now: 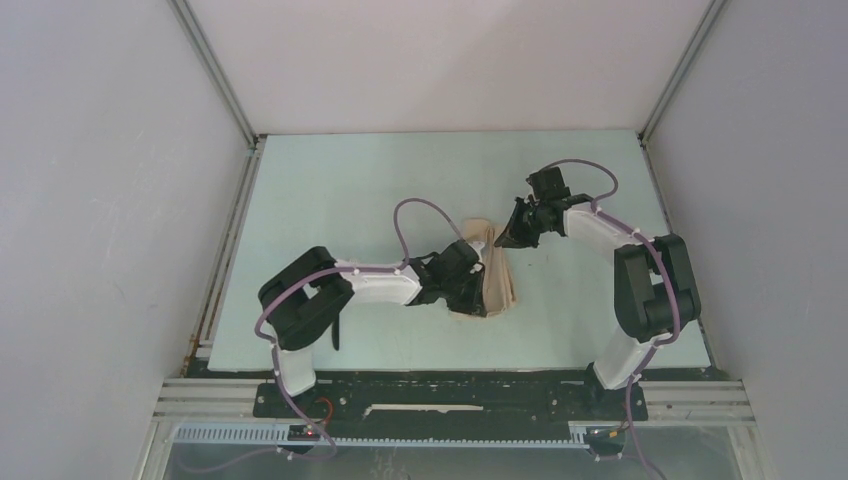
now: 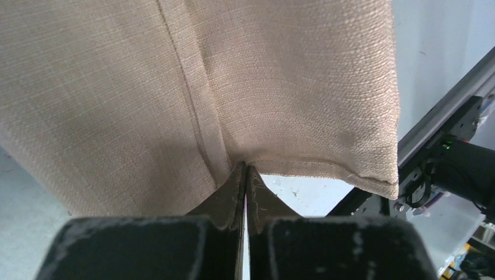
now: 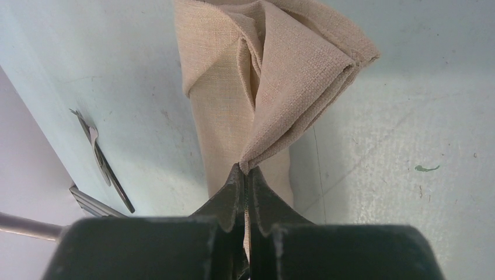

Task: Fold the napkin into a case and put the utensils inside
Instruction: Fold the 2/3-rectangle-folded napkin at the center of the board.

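Folding of soft beige cloth napkin [image 3: 227, 116] going on.
Both jaws are pinching it; slim black knife [image 3: 119, 195] and silver fork [image 3: 90, 135] are waiting outside.

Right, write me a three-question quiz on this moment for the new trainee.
1. Short answer: what is the right claw pinching?
2. Multiple choice: where are the utensils? A, tucked inside the cloth. B, lying on the table, apart from the cloth. C, standing in a cup.
3. True or false: the left claw is shut on a hemmed edge of the cloth.

Key
1. A corner of the folded napkin.
2. B.
3. True.
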Controlling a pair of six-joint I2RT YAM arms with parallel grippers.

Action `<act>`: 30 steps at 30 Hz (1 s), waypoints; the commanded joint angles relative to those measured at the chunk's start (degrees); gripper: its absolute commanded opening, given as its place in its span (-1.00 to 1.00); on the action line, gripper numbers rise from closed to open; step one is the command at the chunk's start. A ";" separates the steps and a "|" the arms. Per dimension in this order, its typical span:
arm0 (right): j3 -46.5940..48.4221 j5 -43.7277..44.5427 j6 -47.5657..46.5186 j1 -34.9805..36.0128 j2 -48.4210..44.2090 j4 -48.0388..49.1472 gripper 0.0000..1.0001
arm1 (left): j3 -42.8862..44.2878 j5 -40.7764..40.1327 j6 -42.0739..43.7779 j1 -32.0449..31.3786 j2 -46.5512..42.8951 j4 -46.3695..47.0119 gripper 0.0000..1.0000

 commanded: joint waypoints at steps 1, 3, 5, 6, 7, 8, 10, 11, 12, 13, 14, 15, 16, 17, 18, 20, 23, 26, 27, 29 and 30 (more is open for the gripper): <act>-0.80 -1.11 1.01 0.07 -0.86 2.09 -1.00 | 3.07 -3.83 4.87 -1.14 -0.43 -3.93 -0.90; -1.15 -1.30 1.32 -0.02 -1.11 2.36 -1.00 | 2.98 -6.20 6.49 -2.00 -3.47 -5.46 -0.71; -1.67 -1.53 1.78 -0.10 -1.56 2.74 -1.00 | 2.30 -8.07 7.00 -2.87 -7.87 -5.59 -0.30; -1.96 -1.71 2.03 -0.06 -1.73 3.00 -1.00 | 1.93 -8.50 6.79 -3.16 -9.85 -5.32 -0.05; -2.14 -1.81 2.30 -0.10 -1.87 3.07 -1.00 | 2.02 -9.13 6.33 -3.42 -11.27 -5.24 0.10; -2.36 -1.89 2.49 -0.15 -2.00 3.28 -1.00 | 2.49 -9.82 5.82 -3.61 -12.28 -5.34 0.31; -3.07 -2.55 3.49 -0.34 -2.31 3.95 -1.00 | 5.96 -14.19 5.22 -4.85 -12.59 -7.91 0.67; -3.32 -2.80 4.20 -0.44 -2.60 4.12 -1.00 | 7.81 -18.15 5.23 -5.89 -12.10 -9.52 0.71; -3.48 -2.94 4.86 -0.49 -2.82 4.24 -1.00 | 9.95 -22.31 5.09 -6.95 -11.13 -11.41 0.73; -3.69 -2.89 5.65 -0.49 -3.05 4.27 -1.00 | 12.08 -25.81 4.83 -7.95 -9.63 -13.65 0.76; -3.77 -2.80 6.56 -0.59 -3.29 4.17 -1.00 | 14.78 -28.53 4.85 -8.91 -7.88 -15.92 0.77; -3.94 -2.79 7.39 -0.69 -3.47 4.10 -1.00 | 17.46 -31.90 4.75 -9.86 -5.78 -18.63 0.78; -3.96 -2.92 7.98 -0.76 -3.60 4.02 -1.00 | 19.77 -34.29 4.60 -10.79 -3.80 -21.79 0.80; -3.88 -2.92 8.38 -0.91 -3.74 3.68 -1.00 | 21.70 -35.95 4.37 -11.57 -2.08 -23.27 0.82; -3.90 -2.77 8.70 -1.10 -3.99 3.24 -1.00 | 22.65 -36.92 4.52 -12.12 -0.60 -23.86 0.83; -3.85 -3.30 8.94 -1.22 -4.04 2.96 -1.00 | 22.66 -37.61 4.87 -12.83 1.11 -22.98 0.85; -3.90 -3.84 9.33 -1.25 -4.07 2.53 -1.00 | 22.39 -40.61 5.69 -13.74 2.18 -21.12 0.86; -3.89 -3.57 9.66 -1.08 -4.41 2.41 -1.00 | 23.87 -43.57 5.99 -14.72 3.74 -20.72 0.84; -3.86 -3.36 9.73 -1.01 -4.59 2.34 -1.00 | 24.45 -44.17 5.74 -14.94 4.29 -20.80 0.82; -3.87 -2.74 9.64 -0.98 -4.95 2.16 -1.00 | 25.36 -44.75 5.04 -15.51 5.08 -20.83 0.81; -3.86 -2.43 9.61 -1.06 -5.07 1.93 -1.00 | 25.58 -44.88 4.85 -15.82 5.36 -20.85 0.81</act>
